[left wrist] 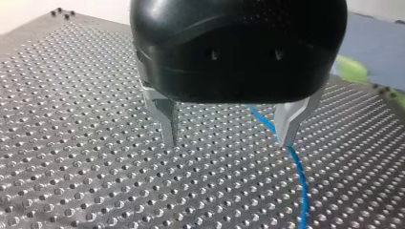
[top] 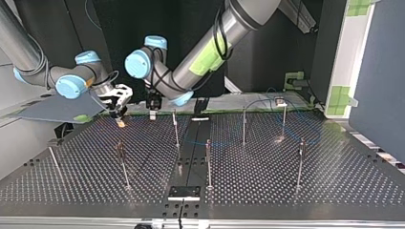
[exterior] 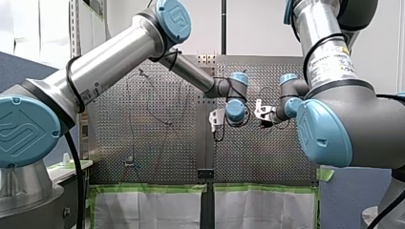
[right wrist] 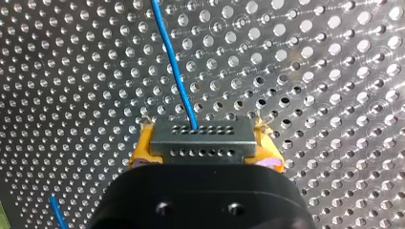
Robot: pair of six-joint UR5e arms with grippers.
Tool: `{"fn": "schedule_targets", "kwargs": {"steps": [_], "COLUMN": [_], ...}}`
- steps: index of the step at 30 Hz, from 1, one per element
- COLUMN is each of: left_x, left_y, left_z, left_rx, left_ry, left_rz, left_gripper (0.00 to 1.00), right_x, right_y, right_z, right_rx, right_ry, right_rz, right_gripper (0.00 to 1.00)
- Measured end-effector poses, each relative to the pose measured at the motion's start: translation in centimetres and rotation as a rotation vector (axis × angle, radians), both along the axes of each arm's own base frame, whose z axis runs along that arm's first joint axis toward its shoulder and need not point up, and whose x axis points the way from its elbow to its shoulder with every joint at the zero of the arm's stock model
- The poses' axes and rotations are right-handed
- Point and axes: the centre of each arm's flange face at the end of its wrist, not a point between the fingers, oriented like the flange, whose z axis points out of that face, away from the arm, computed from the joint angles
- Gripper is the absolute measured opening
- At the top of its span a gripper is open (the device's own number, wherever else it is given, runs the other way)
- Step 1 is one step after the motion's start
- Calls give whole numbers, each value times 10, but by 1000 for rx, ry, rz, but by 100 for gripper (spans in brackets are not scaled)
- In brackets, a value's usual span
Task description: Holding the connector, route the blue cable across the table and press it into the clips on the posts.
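The cable (left wrist: 301, 191) lies on the table (left wrist: 95, 143) among the posts (top: 243, 126).

The blue cable (right wrist: 176, 71) runs off the right wrist view's edge — its far end is cut off. The black body of my right gripper (right wrist: 203, 145) hides part of the connector (right wrist: 200, 133). The tops of the posts (top: 244, 126) in the top view are too small to make out.

Shiny perforated metal table (right wrist: 334, 71), smooth glossy blue cable (right wrist: 174, 71), matt grey metal connector (right wrist: 201, 140).

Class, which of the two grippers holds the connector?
My right gripper: its yellow pads clamp the grey connector; my left gripper is open, holding nothing.
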Motion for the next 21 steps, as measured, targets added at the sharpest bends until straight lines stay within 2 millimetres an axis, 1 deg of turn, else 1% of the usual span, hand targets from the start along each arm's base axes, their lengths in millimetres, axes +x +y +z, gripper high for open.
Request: {"fn": "schedule_targets", "kwargs": {"steps": [3,8,12,15,21], "left_x": [6,14,26,33,44], "left_y": [-5,-12,-17,-19,-17], "left_z": [-6,-26,-41,-44,-41], "left_rx": [0,6,-14,-31,-62], "left_ry": [5,31,33,20,-10], "left_rz": [0,3,16,31,65], "left_gripper": [100,100,100,100,100], "right_x": [0,0,0,0,1], "right_y": [0,0,0,0,0], "right_z": [0,0,0,1,1], "right_rx": [0,1,1,0,0], "right_ry": [-1,-4,-5,-5,-6], "right_rz": [0,0,0,0,8], "right_gripper": [0,0,0,0,0]}}
